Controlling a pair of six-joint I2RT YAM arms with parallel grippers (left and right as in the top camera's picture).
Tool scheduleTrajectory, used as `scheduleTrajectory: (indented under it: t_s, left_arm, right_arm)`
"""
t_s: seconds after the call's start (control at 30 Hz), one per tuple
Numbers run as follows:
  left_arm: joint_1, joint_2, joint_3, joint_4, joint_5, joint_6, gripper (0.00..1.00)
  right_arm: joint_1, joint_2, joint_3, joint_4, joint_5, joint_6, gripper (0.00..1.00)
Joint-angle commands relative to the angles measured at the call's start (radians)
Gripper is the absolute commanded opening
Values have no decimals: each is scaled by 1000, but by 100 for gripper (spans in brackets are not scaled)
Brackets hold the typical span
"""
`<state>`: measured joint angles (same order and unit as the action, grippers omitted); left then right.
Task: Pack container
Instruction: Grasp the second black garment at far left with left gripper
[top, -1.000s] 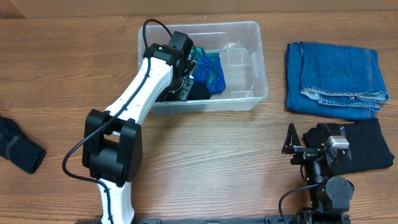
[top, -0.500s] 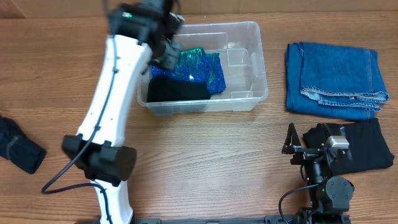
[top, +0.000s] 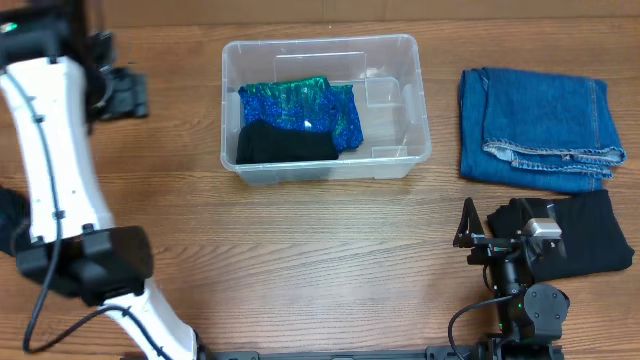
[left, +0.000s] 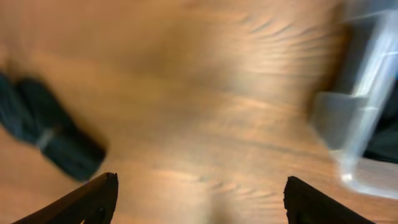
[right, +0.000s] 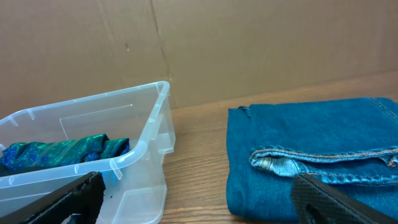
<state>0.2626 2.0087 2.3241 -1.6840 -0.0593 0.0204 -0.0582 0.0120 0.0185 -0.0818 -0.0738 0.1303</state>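
Note:
The container (top: 320, 43), a clear plastic bin, stands at the back middle of the table. A shiny blue-green cloth (top: 300, 105) and a black cloth (top: 285, 146) lie inside it. My left gripper (top: 135, 92) hangs over bare table well to the left of the bin. In the blurred left wrist view the left gripper (left: 199, 180) is open and empty, with the container (left: 364, 124) at the right edge. My right gripper (top: 500, 235) rests near the front right. In the right wrist view the right gripper (right: 199, 183) is open and empty, facing the container (right: 93, 109).
Folded blue jeans (top: 540, 125) lie to the right of the bin, also showing as jeans (right: 311, 155). A folded black garment (top: 590, 245) lies beside the right arm. A dark bundled garment (left: 50, 134) lies at the far left, mostly behind my left arm.
My left gripper rose out of the container, swung far to the left and opened. The black cloth stayed in the bin. The right arm has not moved.

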Motion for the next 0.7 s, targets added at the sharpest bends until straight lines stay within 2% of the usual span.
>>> scheduleTrajectory:
  t_s: [0.0, 0.13, 0.27, 0.4, 0.47, 0.67]
  left_arm:
    - [193, -140, -135, -5, 110, -36, 85]
    - [436, -269, -301, 63, 188, -90, 87]
    - [554, -316, -449, 150, 186, -148, 89]
    - [581, -312, -608, 290, 137, -187, 91]
    - [580, -312, -689, 389, 53, -200, 100]
    - [580, -306, -836, 644, 33, -135, 100]
  right_arm:
    - [-3, -8, -10, 5, 5, -7, 100]
    - [-3, -8, -10, 5, 5, -7, 100]
    - [-3, -8, -10, 5, 5, -7, 100]
    - [-3, -8, -10, 5, 5, -7, 100]
    - [-3, -8, -10, 5, 5, -7, 100]
    - [-3, -8, -10, 5, 5, -7, 100]
